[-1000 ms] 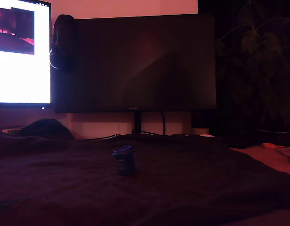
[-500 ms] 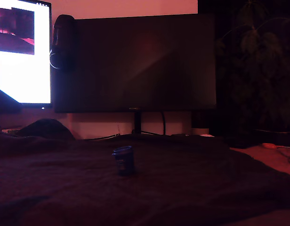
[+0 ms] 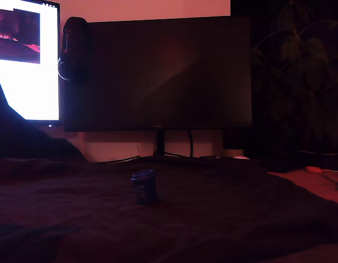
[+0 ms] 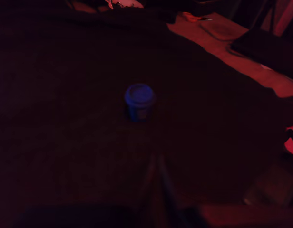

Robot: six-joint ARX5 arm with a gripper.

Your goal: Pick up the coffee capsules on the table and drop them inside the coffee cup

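One coffee capsule [image 3: 143,186], a small dark-blue tapered pod with a wider flat rim, stands upright on the dark cloth [image 3: 213,208] near the middle of the exterior view. The wrist view looks down on the same capsule [image 4: 139,101] from a distance. A dark bulk, apparently my arm [image 3: 18,137], juts in at the exterior view's left, well away from the capsule. My gripper [image 4: 158,190] is only a faint dark outline in the wrist view, and its jaws are too dim to read. The coffee cup is out of view.
A large dark monitor [image 3: 158,71] on a stand fills the back, with a lit screen [image 3: 26,66] at the exterior view's left. A plant [image 3: 300,71] stands at the right. Bare table [image 4: 218,33] with an orange item [image 4: 191,17] lies beyond the cloth's edge.
The dark bulk at the exterior view's left has risen and spread, now covering the lit screen's lower corner. The capsule has not moved.
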